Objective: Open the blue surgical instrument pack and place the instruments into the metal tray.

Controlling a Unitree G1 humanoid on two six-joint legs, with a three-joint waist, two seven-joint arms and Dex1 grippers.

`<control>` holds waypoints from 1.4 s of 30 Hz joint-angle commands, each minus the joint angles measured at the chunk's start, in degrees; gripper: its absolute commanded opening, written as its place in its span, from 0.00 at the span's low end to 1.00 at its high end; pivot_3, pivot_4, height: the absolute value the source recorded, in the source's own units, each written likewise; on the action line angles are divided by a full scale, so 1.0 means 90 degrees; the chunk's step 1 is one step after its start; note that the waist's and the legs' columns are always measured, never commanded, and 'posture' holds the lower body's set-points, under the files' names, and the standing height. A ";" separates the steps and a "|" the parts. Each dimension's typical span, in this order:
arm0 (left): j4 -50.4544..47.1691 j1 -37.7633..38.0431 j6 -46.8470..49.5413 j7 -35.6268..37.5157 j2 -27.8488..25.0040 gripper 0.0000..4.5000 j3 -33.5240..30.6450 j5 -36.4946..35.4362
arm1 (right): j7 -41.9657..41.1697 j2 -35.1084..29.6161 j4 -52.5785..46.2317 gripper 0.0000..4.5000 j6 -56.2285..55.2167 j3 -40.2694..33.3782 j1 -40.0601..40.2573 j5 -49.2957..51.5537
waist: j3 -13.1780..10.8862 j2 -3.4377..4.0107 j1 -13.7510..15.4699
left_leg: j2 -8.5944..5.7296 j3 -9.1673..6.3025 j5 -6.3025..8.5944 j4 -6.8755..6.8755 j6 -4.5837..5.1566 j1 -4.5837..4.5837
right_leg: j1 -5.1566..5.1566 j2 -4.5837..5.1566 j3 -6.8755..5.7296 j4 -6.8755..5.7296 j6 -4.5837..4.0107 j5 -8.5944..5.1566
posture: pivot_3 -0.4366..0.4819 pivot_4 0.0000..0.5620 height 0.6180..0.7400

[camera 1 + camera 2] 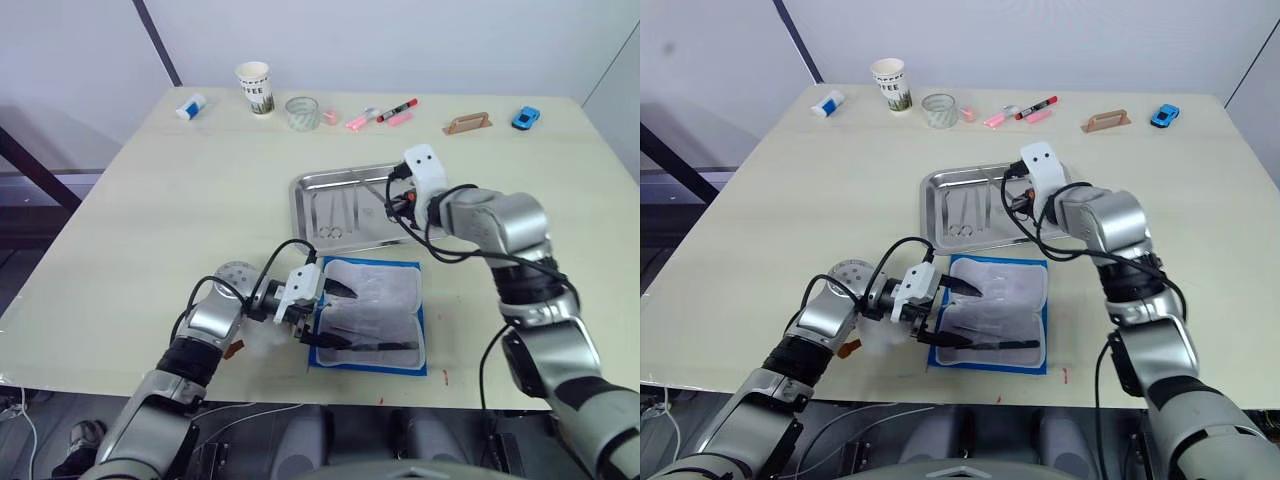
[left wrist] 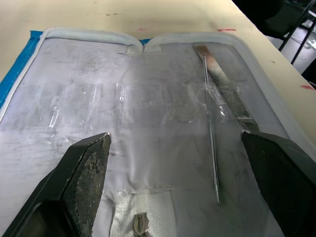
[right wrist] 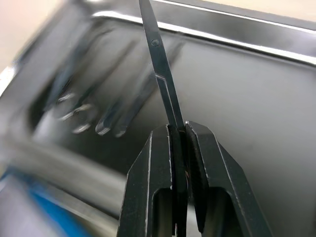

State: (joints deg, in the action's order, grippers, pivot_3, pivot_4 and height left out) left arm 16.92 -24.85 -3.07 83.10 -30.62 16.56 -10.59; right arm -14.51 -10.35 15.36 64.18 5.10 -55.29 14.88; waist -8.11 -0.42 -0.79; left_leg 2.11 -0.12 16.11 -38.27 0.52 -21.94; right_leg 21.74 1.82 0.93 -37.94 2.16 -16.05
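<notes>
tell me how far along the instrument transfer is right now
Done: the flat blue surgical instrument pack lies open, and several steel instruments lie in the shiny metal tray. In hand: the right gripper holds a thin steel instrument over the tray. Left: a slim steel probe in the pack, between the left gripper's open fingers.

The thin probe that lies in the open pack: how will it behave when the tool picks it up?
The thin probe looks like a stiff steel rod, so it probably will not bend. It seems smooth and narrow, so it may slip or roll between the wide-open left tool's fingers. It lies flat on the pack's lining, likely hard to get under.
</notes>
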 commanded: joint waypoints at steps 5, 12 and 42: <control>0.0153 0.0244 0.0164 -0.0129 -0.0025 1.00 0.0123 0.0179 | 0.0711 0.0570 0.2225 0.03 -0.1301 -0.0609 -0.0986 -0.0390 | -0.0002 0.0003 -0.0020 | 0.0000 0.0001 0.0000 0.0003 0.0000 0.0000 | 0.0002 0.0000 0.0001 0.0000 0.0000 0.0000 | 0.48 0.27 1.00; 0.0112 0.0289 0.0172 -0.0191 -0.0042 1.00 0.0094 0.0174 | 0.0841 0.0837 0.2833 0.03 -0.1531 -0.0734 -0.1249 -0.0498 | -0.0003 0.0005 -0.0027 | 0.0003 0.0003 0.0000 0.0008 0.0000 0.0000 | 0.0005 0.0002 0.0004 -0.0001 0.0000 0.0000 | 0.48 0.27 1.00; 0.0133 0.0295 0.0174 -0.0203 -0.0066 1.00 0.0089 0.0186 | 0.1007 0.0994 0.1832 0.03 -0.0801 -0.0801 -0.0617 -0.0602 | -0.0004 0.0007 -0.0039 | 0.0005 0.0002 0.0000 0.0011 0.0000 -0.0001 | 0.0007 0.0004 0.0004 0.0000 -0.0001 0.0000 | 0.48 0.27 1.00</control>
State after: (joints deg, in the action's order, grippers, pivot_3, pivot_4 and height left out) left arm 15.94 -23.82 -2.98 81.89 -30.73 16.02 -10.65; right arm -5.20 -1.42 34.51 57.28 -2.00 -60.83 9.49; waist -8.14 -0.36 -1.14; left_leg 2.16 -0.11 16.11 -38.16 0.52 -21.95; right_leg 21.80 1.86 0.97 -37.94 2.16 -16.05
